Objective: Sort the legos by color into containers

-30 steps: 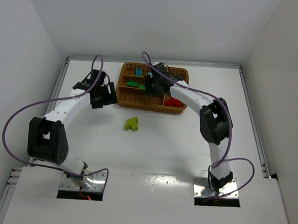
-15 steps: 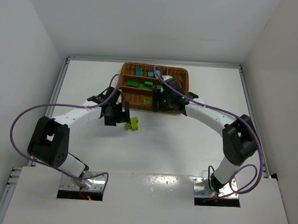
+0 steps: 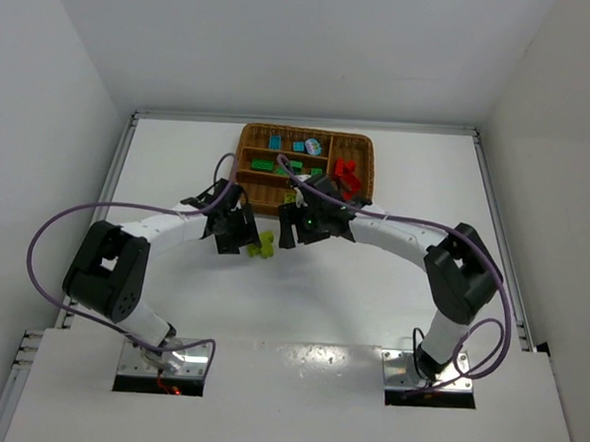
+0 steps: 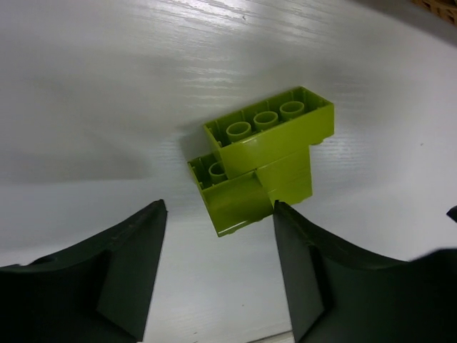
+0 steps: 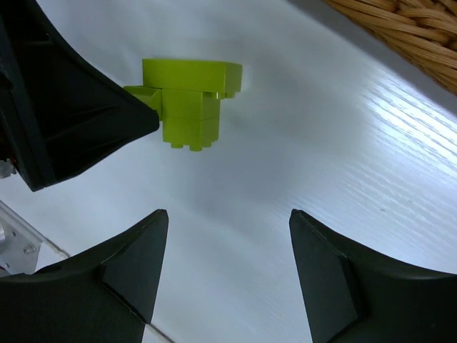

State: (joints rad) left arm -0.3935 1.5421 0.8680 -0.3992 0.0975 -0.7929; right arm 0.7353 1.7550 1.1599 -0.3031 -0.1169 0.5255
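Note:
A lime-yellow lego clump (image 3: 265, 243) of joined bricks lies on the white table in front of the wicker tray (image 3: 244, 178). It shows close in the left wrist view (image 4: 265, 153) and in the right wrist view (image 5: 189, 96). My left gripper (image 3: 246, 240) is open, its jaws just short of the clump on its left; the right-hand finger (image 4: 314, 275) is near the clump's corner. My right gripper (image 3: 289, 231) is open and empty, just right of the clump. The tray holds light blue (image 3: 276, 141), green (image 3: 262, 165) and red (image 3: 344, 171) legos in separate slots.
The tray stands at the table's far middle. Its woven edge shows in the right wrist view (image 5: 400, 28). Both arms curve in toward the table's centre, purple cables looping beside them. Raised rails line the table's left and right edges.
My left gripper has moved right to the lime-yellow clump. My right gripper has left the tray and moved out over the table right of the clump.

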